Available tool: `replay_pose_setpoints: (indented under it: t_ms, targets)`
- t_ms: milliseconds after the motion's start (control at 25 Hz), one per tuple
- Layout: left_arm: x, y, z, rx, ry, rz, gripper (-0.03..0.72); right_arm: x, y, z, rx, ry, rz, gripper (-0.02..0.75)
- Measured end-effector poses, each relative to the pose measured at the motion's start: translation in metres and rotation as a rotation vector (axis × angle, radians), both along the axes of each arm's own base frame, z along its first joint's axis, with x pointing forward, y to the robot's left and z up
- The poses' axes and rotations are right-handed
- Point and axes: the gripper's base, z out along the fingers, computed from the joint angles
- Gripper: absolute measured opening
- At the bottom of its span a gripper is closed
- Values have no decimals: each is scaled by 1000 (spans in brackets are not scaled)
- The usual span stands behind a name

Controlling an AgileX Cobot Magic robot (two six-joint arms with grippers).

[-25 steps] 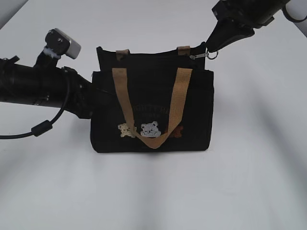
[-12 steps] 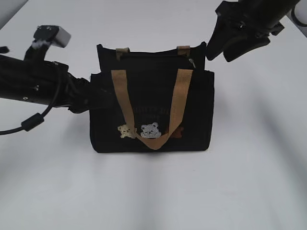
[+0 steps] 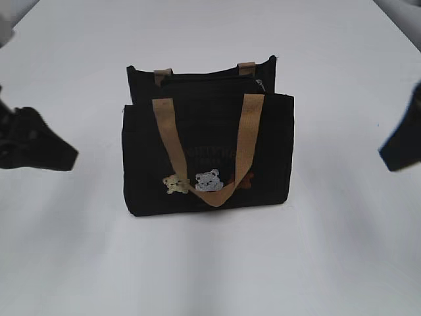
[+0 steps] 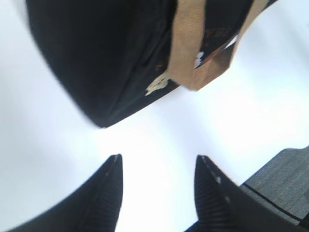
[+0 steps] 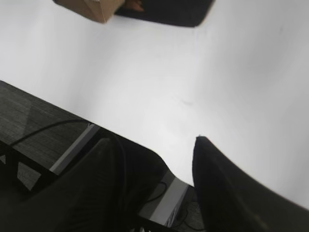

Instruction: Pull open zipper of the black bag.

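Note:
The black bag [image 3: 207, 148] stands upright mid-table, with tan handles and bear patches on its front. Its zipper [image 3: 210, 79] runs along the top edge, and a small silver glint of the pull [image 3: 261, 84] shows at the right end. My left gripper [image 3: 66, 157] hangs blurred at the left edge, well clear of the bag. In the left wrist view it [image 4: 158, 162] is open over bare table, below the bag's corner [image 4: 96, 63]. My right gripper [image 3: 400, 146] is at the far right edge, open [image 5: 152, 142] and holding nothing. The bag's bottom corner [image 5: 169, 12] lies far from it.
The white table [image 3: 210, 263] surrounds the bag on every side. In the right wrist view the table's edge and dark floor [image 5: 34, 125] with a cable lie beneath the fingers. A grey floor patch [image 4: 285, 174] shows at the left wrist view's lower right.
Both grippers opened and drew away from the bag to the sides. The right one let go of the zipper pull's ring, which now rests at the bag's top right.

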Motion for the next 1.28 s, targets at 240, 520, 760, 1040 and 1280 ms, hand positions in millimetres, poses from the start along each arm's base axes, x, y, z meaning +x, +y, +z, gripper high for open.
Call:
replay_pose_setpoints:
  t_ms: [240, 520, 760, 1040, 1280]
  targets:
    - [-54, 40, 33, 209, 48, 204, 349, -100, -26, 5, -29, -142, -35, 410]
    - [-146, 87, 81, 206, -250, 411, 296, -184, -62, 3, -178, -472, -82, 410]
    - [-203, 110, 66, 163, -451, 475, 290, -217, -73, -23, -196, -581, -106, 410]
    - [-227, 117, 29, 124, -514, 485, 284, -220, -73, -52, -182, -626, -118, 410]
    - [-228, 113, 17, 76, -543, 452, 281, -234, -76, -52, -145, -759, -142, 410]
